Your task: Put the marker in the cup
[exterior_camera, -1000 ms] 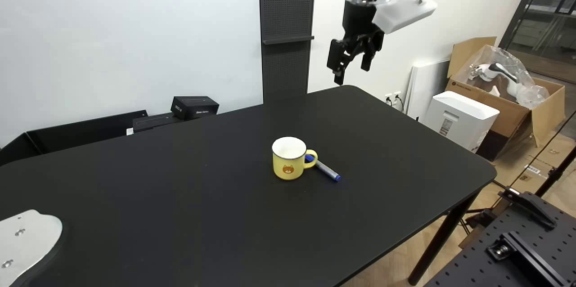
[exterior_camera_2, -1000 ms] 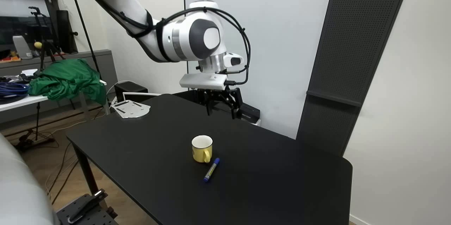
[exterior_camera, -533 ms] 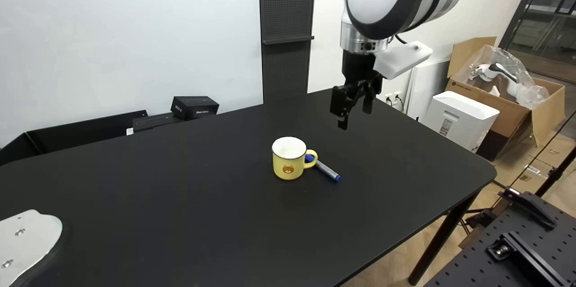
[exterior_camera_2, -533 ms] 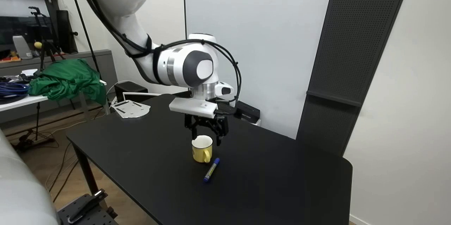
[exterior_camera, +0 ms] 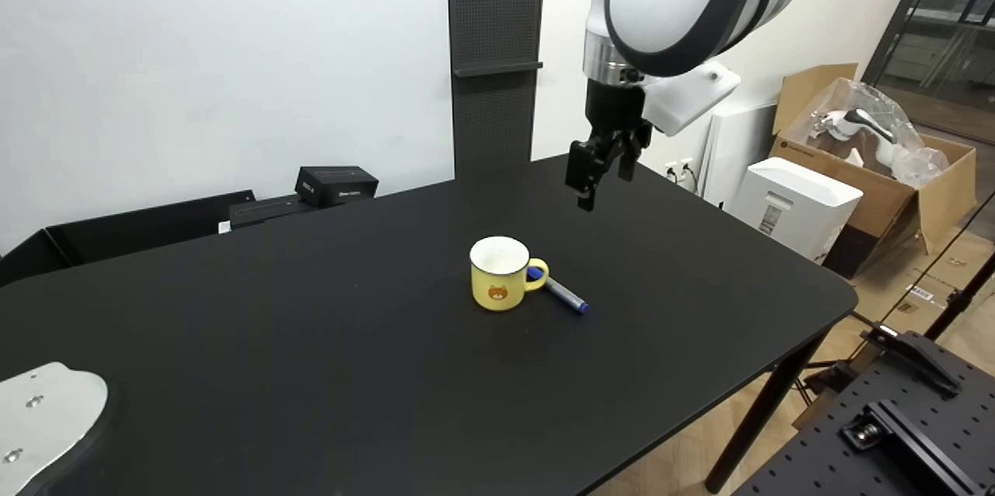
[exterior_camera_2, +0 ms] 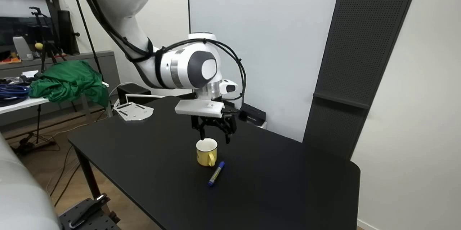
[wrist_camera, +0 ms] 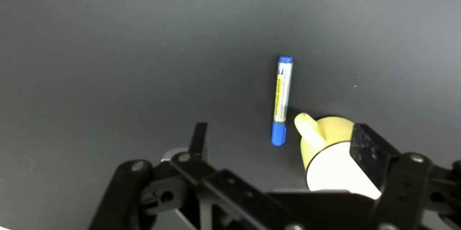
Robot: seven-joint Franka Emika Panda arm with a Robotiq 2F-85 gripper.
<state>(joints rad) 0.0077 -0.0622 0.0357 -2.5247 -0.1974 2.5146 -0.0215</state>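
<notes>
Marker (wrist_camera: 282,94), blue at both ends, lies on the black worktop (exterior_camera: 311,372), just beside the handle (wrist_camera: 310,129) of the upright yellow mug (exterior_camera: 499,284). We find the hand (exterior_camera: 606,190) above the worktop in both exterior views, released, its fingers (wrist_camera: 198,141) spread well apart.

Yellow cup (exterior_camera: 500,278), blue-ended marker (wrist_camera: 282,100), black table (exterior_camera: 326,356)

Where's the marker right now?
In the wrist view, the marker lies on the black table, just left of the yellow mug, its blue cap near the mug's handle.
</notes>
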